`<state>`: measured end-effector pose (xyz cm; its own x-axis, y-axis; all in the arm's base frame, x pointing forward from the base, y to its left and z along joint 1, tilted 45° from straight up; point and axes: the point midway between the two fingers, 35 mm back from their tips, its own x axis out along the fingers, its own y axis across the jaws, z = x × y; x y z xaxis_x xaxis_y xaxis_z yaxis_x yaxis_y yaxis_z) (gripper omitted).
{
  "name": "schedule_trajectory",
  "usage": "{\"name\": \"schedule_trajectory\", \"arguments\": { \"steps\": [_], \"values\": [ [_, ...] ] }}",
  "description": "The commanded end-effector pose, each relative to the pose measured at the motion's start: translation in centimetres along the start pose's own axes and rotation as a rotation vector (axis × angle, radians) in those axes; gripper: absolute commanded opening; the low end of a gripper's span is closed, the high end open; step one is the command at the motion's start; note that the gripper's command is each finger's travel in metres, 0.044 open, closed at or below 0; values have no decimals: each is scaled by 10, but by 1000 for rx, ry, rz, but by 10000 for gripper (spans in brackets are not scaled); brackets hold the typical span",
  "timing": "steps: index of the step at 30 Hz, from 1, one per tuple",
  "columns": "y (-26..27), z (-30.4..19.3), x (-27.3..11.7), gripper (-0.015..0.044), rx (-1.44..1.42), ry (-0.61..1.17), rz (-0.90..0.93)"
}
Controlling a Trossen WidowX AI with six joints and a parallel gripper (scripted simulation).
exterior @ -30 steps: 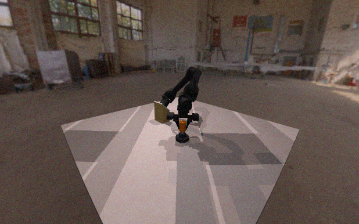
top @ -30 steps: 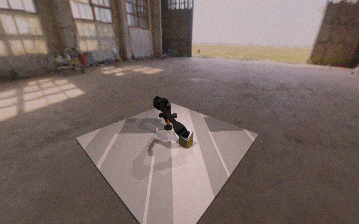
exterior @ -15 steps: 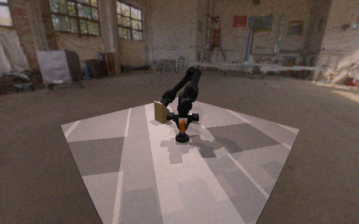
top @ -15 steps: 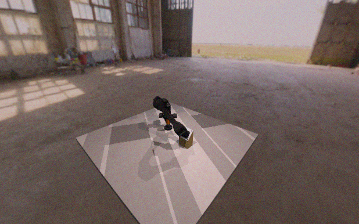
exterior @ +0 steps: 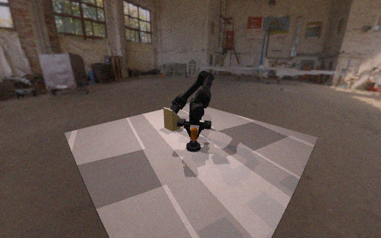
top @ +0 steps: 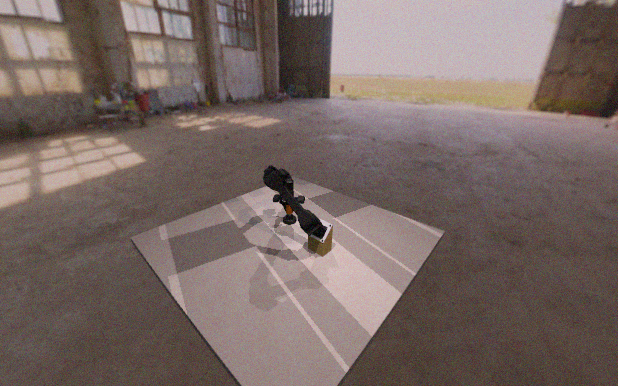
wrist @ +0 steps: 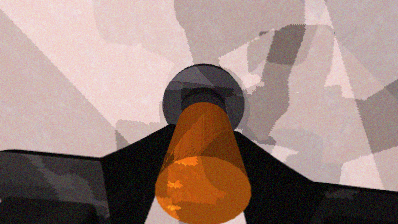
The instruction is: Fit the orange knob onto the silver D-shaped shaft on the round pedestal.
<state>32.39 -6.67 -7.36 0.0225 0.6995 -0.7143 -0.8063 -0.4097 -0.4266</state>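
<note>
The orange knob [top: 289, 210] [exterior: 193, 134] [wrist: 202, 190] is upright between the fingers of my gripper [exterior: 193, 135] [wrist: 203, 133], which is shut on it. The dark round pedestal [top: 290, 219] [exterior: 193, 146] [wrist: 175, 95] stands directly below the knob. In the exterior view a small piece shows between the knob's lower end and the pedestal's wider base. In the wrist view the knob's far end overlaps the pedestal's raised middle. The silver shaft cannot be made out clearly, and the knob's hole and its flat side are hidden underneath.
The arm's base stands on a yellow-brown block [top: 320, 245] [exterior: 170, 119] beside the pedestal. The arm [top: 308, 220] [exterior: 201, 97] arches over to the knob. The pale table top [top: 226, 310] [exterior: 127, 216] carries shadows and light patches, with edges on every side.
</note>
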Motion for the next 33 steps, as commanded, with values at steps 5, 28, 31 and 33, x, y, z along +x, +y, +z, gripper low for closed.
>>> {"name": "schedule_trajectory", "arguments": {
  "steps": [5, 28, 31, 33],
  "values": [
    [1, -3, -3, 0, 442, 5, -6],
    [4, -1, -4, 0, 1804, 0, -9],
    [3, -2, -4, 0, 1804, 0, -9],
    [2, -2, -4, 0, 1804, 0, -9]
  ]
}}
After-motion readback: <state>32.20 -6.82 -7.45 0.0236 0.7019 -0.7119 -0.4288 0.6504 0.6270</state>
